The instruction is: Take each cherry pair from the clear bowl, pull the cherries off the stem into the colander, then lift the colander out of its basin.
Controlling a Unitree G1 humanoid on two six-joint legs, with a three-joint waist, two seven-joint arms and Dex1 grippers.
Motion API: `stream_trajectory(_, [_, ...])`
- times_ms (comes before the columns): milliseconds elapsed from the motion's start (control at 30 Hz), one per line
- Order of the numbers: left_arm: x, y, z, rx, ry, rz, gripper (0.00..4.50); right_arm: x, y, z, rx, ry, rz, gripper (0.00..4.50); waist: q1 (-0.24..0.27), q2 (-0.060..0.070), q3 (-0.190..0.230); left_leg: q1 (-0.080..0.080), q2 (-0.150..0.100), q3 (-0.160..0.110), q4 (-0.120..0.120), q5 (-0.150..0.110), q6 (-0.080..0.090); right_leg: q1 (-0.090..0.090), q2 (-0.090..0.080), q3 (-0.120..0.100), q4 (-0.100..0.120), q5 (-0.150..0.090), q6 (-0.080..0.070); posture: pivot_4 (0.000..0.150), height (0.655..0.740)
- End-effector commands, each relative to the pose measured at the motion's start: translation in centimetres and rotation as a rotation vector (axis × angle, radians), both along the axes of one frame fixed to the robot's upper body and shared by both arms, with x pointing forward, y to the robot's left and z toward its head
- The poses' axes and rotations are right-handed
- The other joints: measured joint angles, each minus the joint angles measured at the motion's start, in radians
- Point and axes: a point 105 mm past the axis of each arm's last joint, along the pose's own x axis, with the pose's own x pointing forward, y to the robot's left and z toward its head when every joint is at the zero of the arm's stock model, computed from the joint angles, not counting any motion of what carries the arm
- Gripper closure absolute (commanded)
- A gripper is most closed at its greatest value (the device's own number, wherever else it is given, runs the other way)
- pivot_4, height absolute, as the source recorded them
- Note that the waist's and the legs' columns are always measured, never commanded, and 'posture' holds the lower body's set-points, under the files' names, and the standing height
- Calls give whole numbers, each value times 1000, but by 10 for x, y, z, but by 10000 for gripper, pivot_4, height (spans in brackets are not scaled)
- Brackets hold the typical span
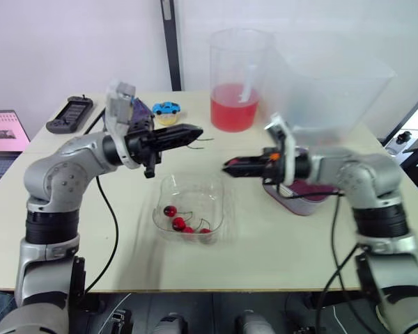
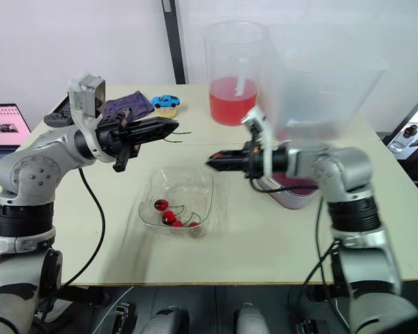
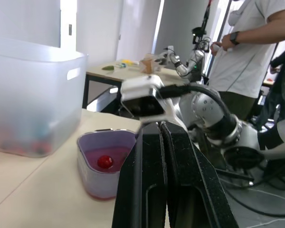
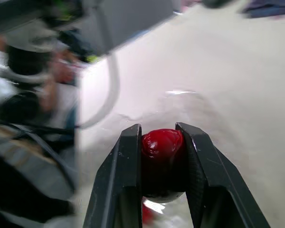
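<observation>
Head view: both arms were bent with forearms level, their tips facing each other above the clear bowl (image 1: 219, 202) near the counter's front edge. The left claw (image 1: 195, 132) was pressed together on a thin stem (image 1: 205, 138). Left wrist view: the purple plastic colander (image 3: 88, 166) held one glossy loose cherry (image 3: 104, 162). Right wrist view: the right claw (image 4: 157, 129) was pinching a round red cherry (image 4: 162, 159).

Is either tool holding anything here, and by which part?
The right tool pinches one red cherry across its body. The left tool is shut on a thin stem near one end; the rest pokes out in front.
</observation>
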Motion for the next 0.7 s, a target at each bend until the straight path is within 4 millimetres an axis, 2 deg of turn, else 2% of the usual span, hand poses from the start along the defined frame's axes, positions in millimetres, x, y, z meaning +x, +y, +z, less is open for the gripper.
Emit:
stream_trajectory(33, [-5,8,6,-20,-46,31,45000,17,-51,18,-191,-148,-168,38366,-1,0,0,0,0,1,0,0,0,0,0,0,-1,0,0,1500,7337])
stream_trajectory(100, [-5,10,4,-21,-42,45,45000,27,-82,14,-305,-163,-259,38366,-5,0,0,0,0,2,-1,0,1,0,0,0,-1,0,0,1500,7337])
stream_trajectory(167, [-5,11,2,-19,-40,54,45000,31,-97,8,-370,-162,-289,38366,-11,0,0,0,1,2,-1,0,1,0,1,0,-1,0,0,1500,7337])
stream_trajectory(300, [-5,14,-5,-6,-36,81,45000,38,-122,-32,-519,-88,-319,38366,-22,0,0,1,3,4,-1,0,0,-1,2,1,0,0,0,1500,7337])
stream_trajectory(367, [-5,14,-7,3,-39,89,45000,40,-126,-41,-543,-80,-327,28607,-22,0,0,1,3,4,-1,1,-2,-1,2,1,0,0,0,1500,7337])
stream_trajectory(400, [-5,15,-7,6,-39,91,45000,40,-127,-42,-546,-80,-327,26247,-22,0,0,1,2,4,-1,1,-2,-1,1,1,-1,0,0,1500,7337])
stream_trajectory(433, [-6,15,-8,11,-39,93,45000,41,-128,-42,-546,-81,-326,21606,-21,0,0,1,2,4,-1,2,-3,-1,1,2,-1,0,0,1500,7337])
stream_trajectory(567, [-7,18,-11,31,-38,103,45000,41,-129,-26,-536,-117,-324,1321,-20,0,0,1,2,3,-1,2,-3,-1,1,2,-1,0,0,1500,7337])
stream_trajectory(633, [-7,20,-9,34,-39,107,45000,39,-129,-12,-528,-138,-311,523,-18,0,0,1,2,3,-1,2,-3,-1,1,1,-1,0,0,1500,7337])
stream_trajectory(700, [-6,25,-8,42,-38,128,45000,34,-121,12,-485,-174,-261,523,-18,0,1,1,2,4,-1,2,-3,-1,1,2,-1,0,0,1500,7337])
